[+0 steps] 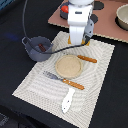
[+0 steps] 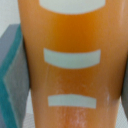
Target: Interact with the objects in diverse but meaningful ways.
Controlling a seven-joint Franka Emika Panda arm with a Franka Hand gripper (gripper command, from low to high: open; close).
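Observation:
A yellow-orange bread loaf (image 2: 70,65) with white stripes fills the wrist view, a grey finger (image 2: 12,75) pressed to one side and a dark finger on the other. In the exterior view my gripper (image 1: 82,41) is low over the far edge of the placemat (image 1: 35,82), and only an orange sliver of the loaf (image 1: 88,43) shows under it. A tan round plate (image 1: 68,66) lies mid-mat. An orange-handled knife (image 1: 87,59) and fork (image 1: 64,80) flank it. A grey-blue pot (image 1: 36,48) at the exterior view's left holds a brown sausage (image 1: 41,46).
A white utensil (image 1: 67,100) lies near the mat's front. A brown board (image 1: 102,22) at the back carries a second pot (image 1: 122,17) and a red item (image 1: 64,9). A black cable (image 1: 25,20) loops down at the left.

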